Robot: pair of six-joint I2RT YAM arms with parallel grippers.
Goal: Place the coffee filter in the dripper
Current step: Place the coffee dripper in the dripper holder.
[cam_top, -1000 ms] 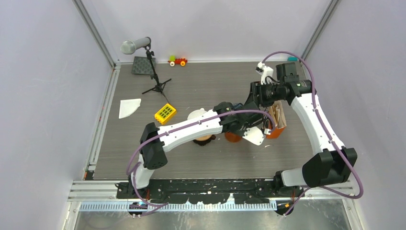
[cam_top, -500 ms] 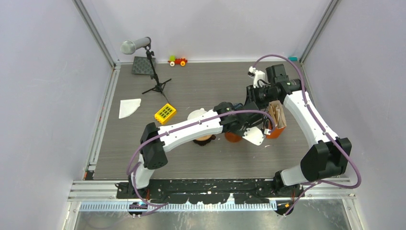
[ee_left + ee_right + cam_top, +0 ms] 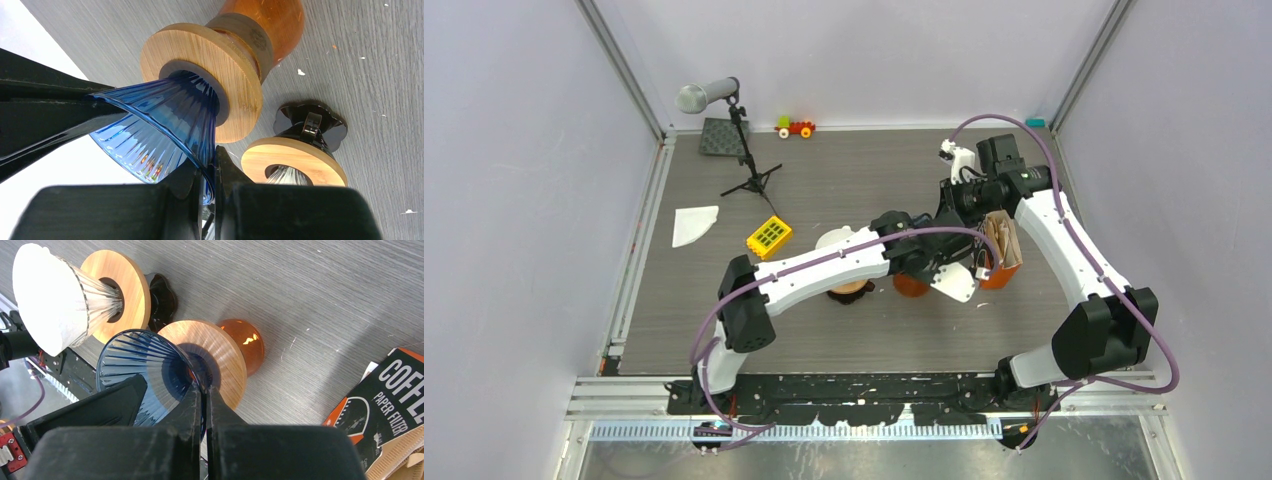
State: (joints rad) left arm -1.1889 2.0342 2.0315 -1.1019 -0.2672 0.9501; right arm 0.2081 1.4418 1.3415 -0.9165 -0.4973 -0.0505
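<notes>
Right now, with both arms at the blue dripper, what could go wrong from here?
1. The left fingers and the right fingers both pinch the rim of the blue dripper. Opposing pulls might crack the glass or tip it off the amber carafe.
2. The filter-lined clear dripper stands close beside it and could get knocked if either arm swings that way.

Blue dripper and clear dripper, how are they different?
The blue dripper is empty; the clear dripper holds a white filter. The blue dripper sits on an orange base, the clear dripper on a black base. Both have wooden rings.
</notes>
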